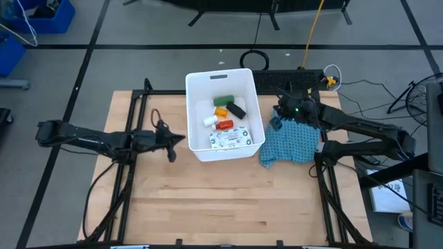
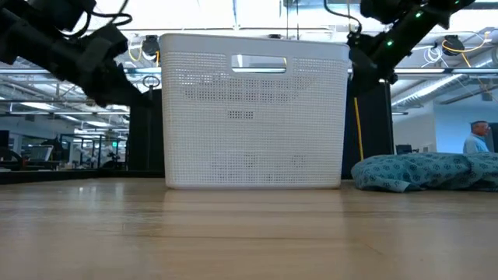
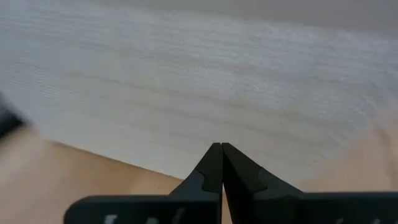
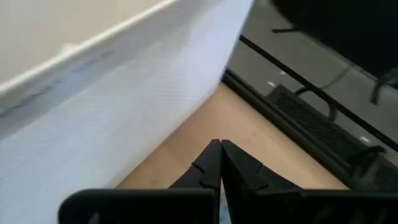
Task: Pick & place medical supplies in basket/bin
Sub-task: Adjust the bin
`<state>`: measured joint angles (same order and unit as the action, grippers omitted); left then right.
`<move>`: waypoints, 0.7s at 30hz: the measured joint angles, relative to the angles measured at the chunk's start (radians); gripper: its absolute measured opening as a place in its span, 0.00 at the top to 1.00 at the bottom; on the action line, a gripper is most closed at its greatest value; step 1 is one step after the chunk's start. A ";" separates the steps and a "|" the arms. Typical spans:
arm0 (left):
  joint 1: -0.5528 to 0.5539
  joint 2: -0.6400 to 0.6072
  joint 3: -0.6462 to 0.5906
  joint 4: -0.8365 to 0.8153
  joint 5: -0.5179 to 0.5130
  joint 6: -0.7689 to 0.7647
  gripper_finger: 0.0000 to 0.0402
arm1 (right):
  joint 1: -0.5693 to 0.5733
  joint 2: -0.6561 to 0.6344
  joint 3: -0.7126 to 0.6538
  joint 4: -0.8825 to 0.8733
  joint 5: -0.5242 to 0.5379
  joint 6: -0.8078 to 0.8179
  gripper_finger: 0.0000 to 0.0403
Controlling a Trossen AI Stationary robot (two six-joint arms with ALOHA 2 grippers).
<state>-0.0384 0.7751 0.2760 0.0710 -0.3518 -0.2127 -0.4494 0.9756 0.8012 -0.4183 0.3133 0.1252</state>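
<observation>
On the table (image 1: 208, 200) I see the white tub (image 1: 243, 83) standing near the far edge, in the middle. All the small things lie inside it. At the near end of the tub lies the flat white packet (image 1: 229, 139). Just past it is the red bottle (image 1: 225, 125) with its white cap, and next to that the orange vial (image 1: 221, 111). The green block (image 1: 222, 101) and the black block (image 1: 236, 109) sit a bit farther back, close together.

My left gripper (image 3: 221, 149) hangs just beside the tub's left wall. Its jaws are pressed together and hold nothing. My right gripper (image 4: 221, 145) is on the other side, by the tub's right wall, above the table. Its jaws are together too, with nothing between them.

A blue cloth (image 1: 291, 144) lies bunched up on the table to the right of the tub, under my right arm.
</observation>
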 joint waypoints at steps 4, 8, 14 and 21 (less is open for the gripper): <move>0.070 -0.070 0.000 -0.001 -0.056 0.052 0.99 | 0.056 -0.044 -0.057 0.011 -0.058 0.051 1.00; 0.220 -0.093 0.017 0.011 0.063 0.094 0.99 | 0.118 -0.056 -0.157 0.091 -0.065 0.070 1.00; 0.425 -0.079 0.082 -0.027 0.168 0.099 0.99 | 0.153 -0.057 -0.261 0.265 -0.101 0.069 1.00; 0.580 0.021 0.159 -0.088 0.204 0.049 1.00 | 0.225 -0.057 -0.294 0.404 -0.104 0.040 1.00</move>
<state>0.5420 0.7965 0.4354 -0.0170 -0.1480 -0.1633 -0.2248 0.9184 0.5076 -0.0139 0.2090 0.1656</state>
